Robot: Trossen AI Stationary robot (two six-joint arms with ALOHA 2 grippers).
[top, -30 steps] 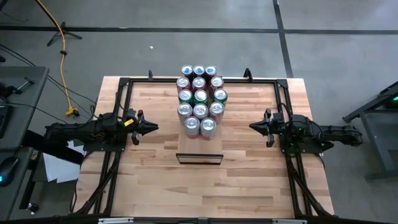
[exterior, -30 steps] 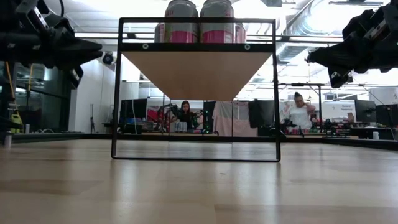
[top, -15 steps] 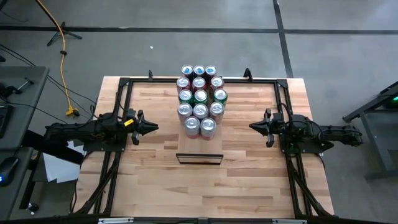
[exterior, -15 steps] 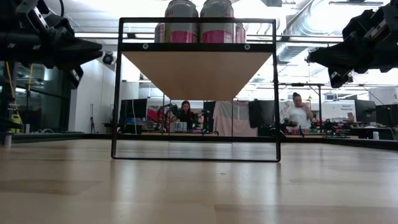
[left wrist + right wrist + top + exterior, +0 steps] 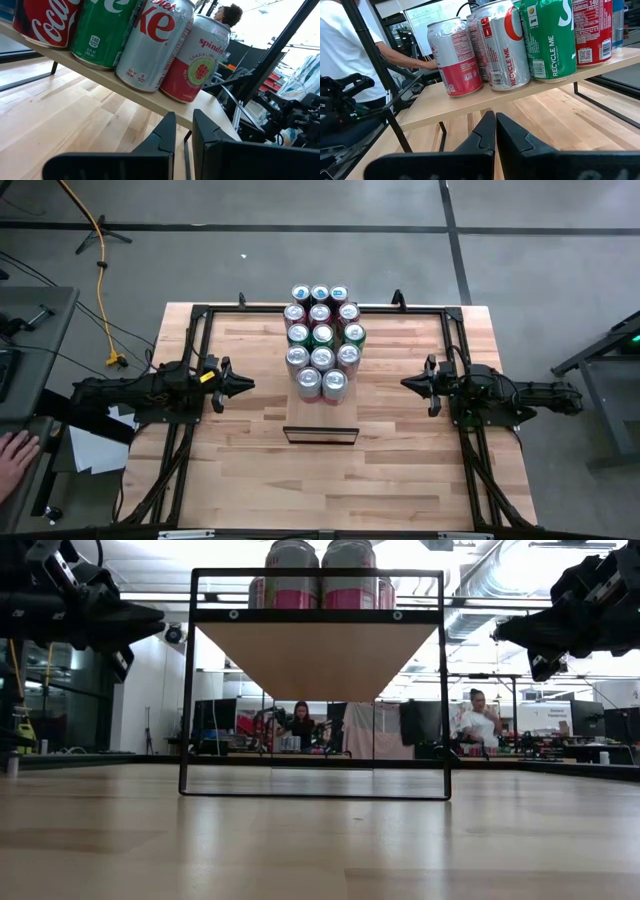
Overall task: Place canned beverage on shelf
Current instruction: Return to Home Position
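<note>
Fourteen cans (image 5: 321, 335) counted from above on the shelf (image 5: 320, 413), toward the far edge of the table (image 5: 400, 470); from table height, chiefly the pink-white front two; left gripper (image 5: 249, 385) toward the left edge, fingers narrowly apart, empty; right gripper (image 5: 404, 383) toward the right edge, fingers pressed together, empty.

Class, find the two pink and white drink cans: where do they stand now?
In the high view, the two pink and white drink cans stand side by side on the pale wooden shelf, the pair nearest its thin dark frame.
</note>
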